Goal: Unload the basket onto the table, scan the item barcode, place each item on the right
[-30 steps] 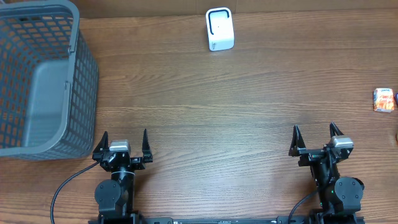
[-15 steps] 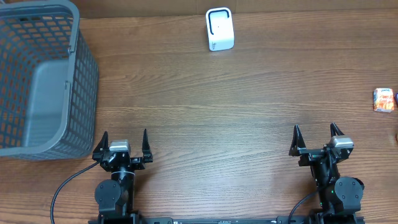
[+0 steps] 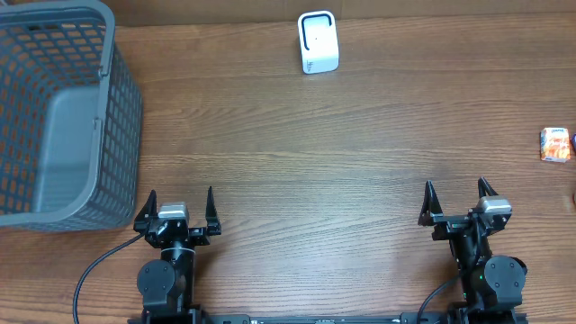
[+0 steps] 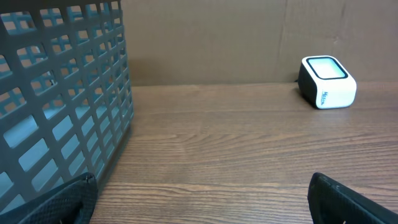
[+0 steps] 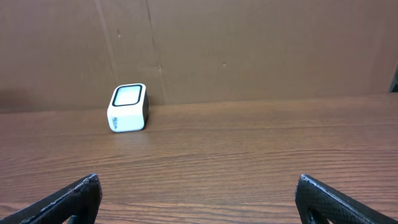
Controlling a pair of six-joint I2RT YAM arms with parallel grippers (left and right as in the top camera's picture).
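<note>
While both tools stand fully open and hold nothing, left gripper [image 3: 181,194] at 7 o'clock, right gripper [image 3: 455,187] at 5, we log the item [image 3: 555,144], a small packet, lying at 3 o'clock, well apart from either. Risks, as we judge: a far sideways reach may nudge it away; its barcode face may end up turned off the scanner [image 3: 318,42] at 12. We note the basket [image 3: 108,54] at 10; nothing blocks the way

No word or number can be read anywhere. The white scanner [image 4: 326,82], in the upper right of the left wrist view, bears a short line of blue print low on its front face, too small to make out. The small packet [image 3: 555,144] at the right edge of the overhead view shows red and orange printing, too blurred to read
</note>
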